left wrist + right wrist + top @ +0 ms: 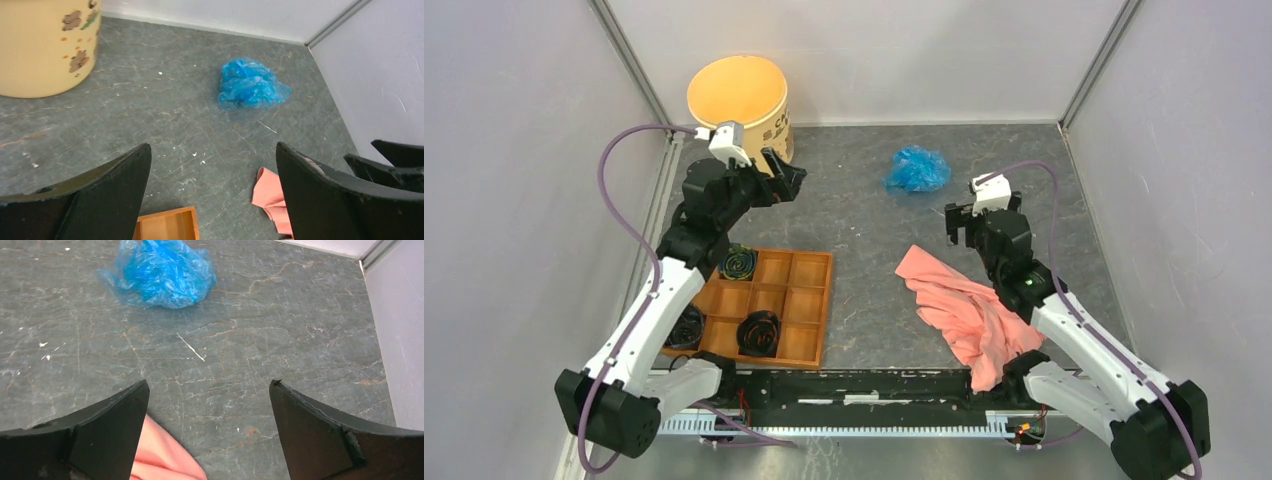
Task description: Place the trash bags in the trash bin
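- We see the trash bin (736,95) standing upright at the far left corner of the grey table (854,230). Its mouth is open and its orange-yellow inside is bare.
- The trash bag (917,169) lies crumpled in a blue heap on the table, well to the right of the trash bin and about level with the bin's foot. It is outside the bin and nothing touches it.
- Our left gripper (790,178) hangs just in front of the trash bin, at its lower right side. Its jaws are spread wide with nothing between them. In its wrist view, the bin's printed wall stands at the upper left and the bag lies ahead, beyond the parted fingers.
- Our right gripper (957,222) is farther to the right of the trash bin than the bag is, and nearer to us. Its jaws are also spread wide and hold nothing. Its wrist view shows bare table between the fingers and the bag beyond them.
- A pink cloth (969,310) lies rumpled on the table, well to the right of the trash bin and nearer to us, partly under the right arm. One corner shows beside the right gripper's left finger in the wrist view.
- A wooden tray (809,268) sits on the near side of the trash bin, under the left arm. Dark coils (758,332) lie in three of its compartments.
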### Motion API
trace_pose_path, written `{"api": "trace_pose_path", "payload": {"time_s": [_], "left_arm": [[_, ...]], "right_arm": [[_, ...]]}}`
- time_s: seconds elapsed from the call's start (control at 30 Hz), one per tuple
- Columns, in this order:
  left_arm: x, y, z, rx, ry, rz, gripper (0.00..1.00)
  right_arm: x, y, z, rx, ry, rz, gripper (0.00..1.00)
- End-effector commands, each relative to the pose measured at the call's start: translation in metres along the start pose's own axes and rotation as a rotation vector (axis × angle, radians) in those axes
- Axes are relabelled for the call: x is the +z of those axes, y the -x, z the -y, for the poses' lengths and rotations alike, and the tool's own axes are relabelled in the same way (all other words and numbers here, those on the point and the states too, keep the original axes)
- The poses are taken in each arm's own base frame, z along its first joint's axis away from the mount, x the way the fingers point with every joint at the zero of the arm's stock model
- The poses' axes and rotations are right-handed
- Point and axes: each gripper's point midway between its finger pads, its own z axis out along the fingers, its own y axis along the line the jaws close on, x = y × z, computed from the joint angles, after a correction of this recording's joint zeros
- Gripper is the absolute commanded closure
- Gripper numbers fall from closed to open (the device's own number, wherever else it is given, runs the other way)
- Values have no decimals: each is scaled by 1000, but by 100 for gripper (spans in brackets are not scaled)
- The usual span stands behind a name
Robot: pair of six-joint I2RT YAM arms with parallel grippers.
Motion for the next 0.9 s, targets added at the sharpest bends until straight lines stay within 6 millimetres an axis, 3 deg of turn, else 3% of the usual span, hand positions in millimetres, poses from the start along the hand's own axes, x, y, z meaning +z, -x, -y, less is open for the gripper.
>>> {"api": "trace_pose_path", "payload": {"time_s": [0.0,0.27,0.47,0.6,0.73,0.87], "left_arm": [[13,2,20,53,-124,15,0],[32,-19,28,50,-187,-44,0],[49,-37,28,50,-195,-119,1],[61,-64,29,27,-208,-217,0],[72,-87,30,17,-202,-309,0],[72,-90,36,6,-224,-323,0]], "right_arm": [[17,18,9,77,-114,69,2],[66,25,-2,175,-207,85,2],[104,12,-32,138,-118,66,2],[118,3,-53,82,-17,43,2],[139,18,-72,47,51,50,2],[166,40,-95,66,108,78,2]]}}
